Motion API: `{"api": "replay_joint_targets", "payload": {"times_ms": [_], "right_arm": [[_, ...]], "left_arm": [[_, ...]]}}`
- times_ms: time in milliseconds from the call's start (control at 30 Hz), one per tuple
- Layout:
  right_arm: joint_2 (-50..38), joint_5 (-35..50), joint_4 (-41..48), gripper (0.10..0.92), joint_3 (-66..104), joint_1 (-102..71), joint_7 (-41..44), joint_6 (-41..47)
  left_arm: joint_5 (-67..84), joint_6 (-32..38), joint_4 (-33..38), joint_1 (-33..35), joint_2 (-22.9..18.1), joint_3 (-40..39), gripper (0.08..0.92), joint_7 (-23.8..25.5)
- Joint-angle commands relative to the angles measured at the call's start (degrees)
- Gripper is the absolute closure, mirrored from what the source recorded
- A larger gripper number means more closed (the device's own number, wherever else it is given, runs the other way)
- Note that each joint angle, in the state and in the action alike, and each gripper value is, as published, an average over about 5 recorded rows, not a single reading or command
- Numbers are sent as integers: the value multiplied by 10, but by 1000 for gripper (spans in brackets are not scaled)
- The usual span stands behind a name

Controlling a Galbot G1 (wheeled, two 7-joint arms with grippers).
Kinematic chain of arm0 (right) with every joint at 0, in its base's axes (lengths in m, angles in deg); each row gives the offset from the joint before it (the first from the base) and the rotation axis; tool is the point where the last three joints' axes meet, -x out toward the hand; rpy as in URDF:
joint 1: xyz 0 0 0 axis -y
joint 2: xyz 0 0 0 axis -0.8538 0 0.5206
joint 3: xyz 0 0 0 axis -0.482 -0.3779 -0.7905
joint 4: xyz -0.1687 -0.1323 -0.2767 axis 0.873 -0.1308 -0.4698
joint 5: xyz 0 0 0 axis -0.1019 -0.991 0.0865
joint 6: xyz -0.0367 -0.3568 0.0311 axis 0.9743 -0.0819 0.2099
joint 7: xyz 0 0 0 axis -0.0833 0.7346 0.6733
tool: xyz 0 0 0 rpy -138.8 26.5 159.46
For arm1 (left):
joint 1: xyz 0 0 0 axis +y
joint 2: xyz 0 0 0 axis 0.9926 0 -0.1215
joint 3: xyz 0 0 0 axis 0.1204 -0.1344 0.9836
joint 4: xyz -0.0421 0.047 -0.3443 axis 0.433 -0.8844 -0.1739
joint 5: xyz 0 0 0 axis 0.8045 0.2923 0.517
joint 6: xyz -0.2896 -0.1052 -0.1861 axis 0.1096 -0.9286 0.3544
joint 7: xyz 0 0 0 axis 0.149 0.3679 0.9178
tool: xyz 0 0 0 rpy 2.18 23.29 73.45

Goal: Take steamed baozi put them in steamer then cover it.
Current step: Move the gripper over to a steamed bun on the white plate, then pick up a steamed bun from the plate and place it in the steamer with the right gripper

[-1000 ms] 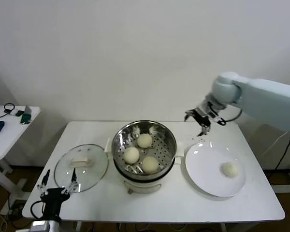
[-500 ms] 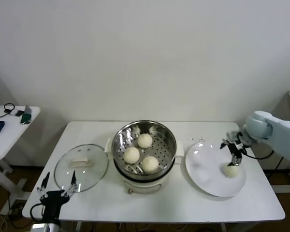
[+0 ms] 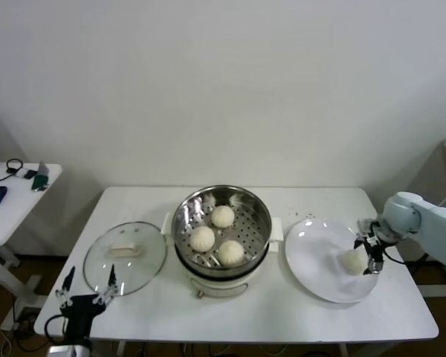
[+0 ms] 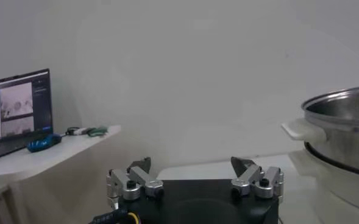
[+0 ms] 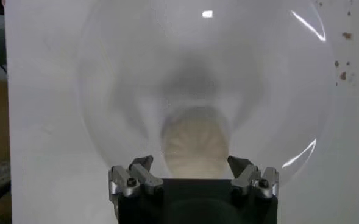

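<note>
Lowered since a moment ago, the right gripper (image 5: 191, 167) now straddles the last baozi (image 3: 351, 261) on the plate (image 3: 312, 260), jaws spread wide, not clamped. Left of the plate, the steamer (image 3: 221, 227) holds three buns. Beyond it lies the cover (image 3: 125, 257), with the parked left gripper (image 3: 89, 285) open beside it.

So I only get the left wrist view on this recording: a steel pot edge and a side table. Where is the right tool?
Observer: The right tool is down at the last baozi on the white plate, open, one finger on each side of it.
Operator: Anything in the pot?
Observer: Three baozi lie on the steamer basket floor.
Operator: And the lid?
Observer: The cover lies flat on the table left of the steamer, handle up, just beyond the open left tool.
</note>
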Motion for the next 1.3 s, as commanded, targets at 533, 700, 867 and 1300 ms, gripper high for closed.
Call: {"api": "replay_joint_targets", "payload": {"times_ms": [533,700,867,1300], "right_arm": [[40,0,57,206,7,-16,16,-8],[43,10,58,273,1,-10,19,-7],[42,30,59,318,-14,10,19,-4],[106,276,35,330,-245,313,-7,30]], "left_arm": [[-8,-1,1,0,3,2,177,1],[-7,-1,3,1,2,3,177,0],[-7,-1,5,3,1,2,177,-1],[-4,2,15,7,-1,-5,177,-1]]}}
